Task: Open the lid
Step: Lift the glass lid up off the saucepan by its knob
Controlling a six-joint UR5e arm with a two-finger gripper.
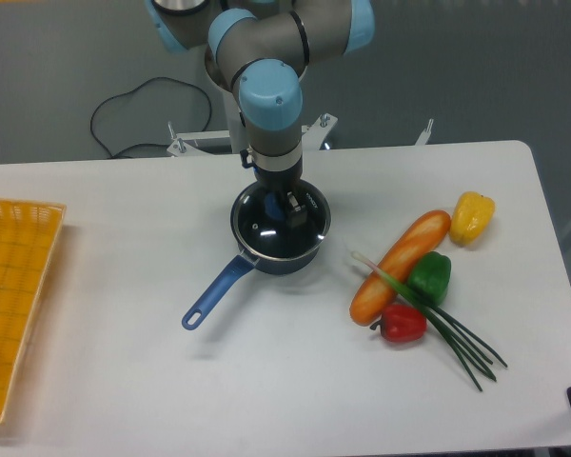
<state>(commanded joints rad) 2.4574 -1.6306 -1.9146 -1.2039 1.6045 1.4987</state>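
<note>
Claw (279, 207) clamped on blue knob of lid (284, 227), over saucepan (266, 255) on table (124, 381)

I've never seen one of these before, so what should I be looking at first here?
Mid-table, the arm's hand reaches straight down onto the glass lid of a dark blue saucepan, at its blue knob. To the right lies a bright heap of food: a baguette, peppers and green onions. An orange basket sits far left.

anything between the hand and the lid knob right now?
Nothing visible. The hand is already down at the lid on the saucepan, its fingers at the blue knob. Whether they are closed on it cannot be told from this view.
</note>
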